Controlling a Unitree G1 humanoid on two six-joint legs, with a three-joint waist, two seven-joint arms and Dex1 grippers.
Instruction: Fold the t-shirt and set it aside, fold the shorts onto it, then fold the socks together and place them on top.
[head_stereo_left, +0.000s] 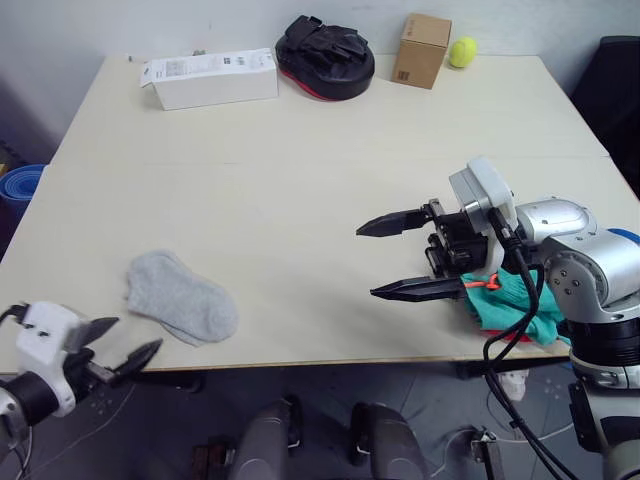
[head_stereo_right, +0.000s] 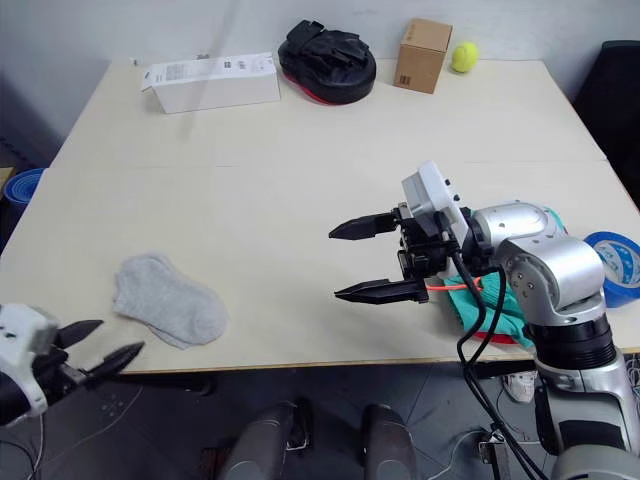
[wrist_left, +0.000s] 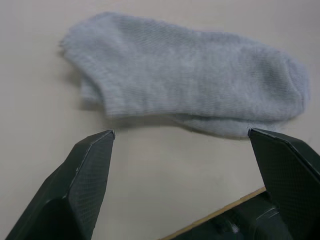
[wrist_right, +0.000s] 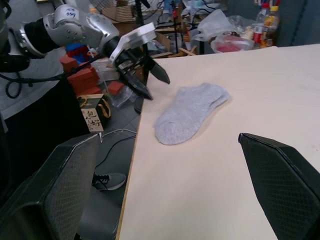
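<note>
You see the socks (head_stereo_left: 181, 297), one laid over the other, near the worktop's (head_stereo_left: 300, 180) near-left edge. The left gripper (head_stereo_left: 125, 347) hangs low over that edge, jaws wide and empty. The right gripper (head_stereo_left: 398, 257) hovers over the near-right worktop, jaws wide, beside the folded shorts (head_stereo_left: 508, 305), with red cloth showing underneath. If you close the left jaws too shallow, you may lift only the top sock, or drag the pair off the edge.
</note>
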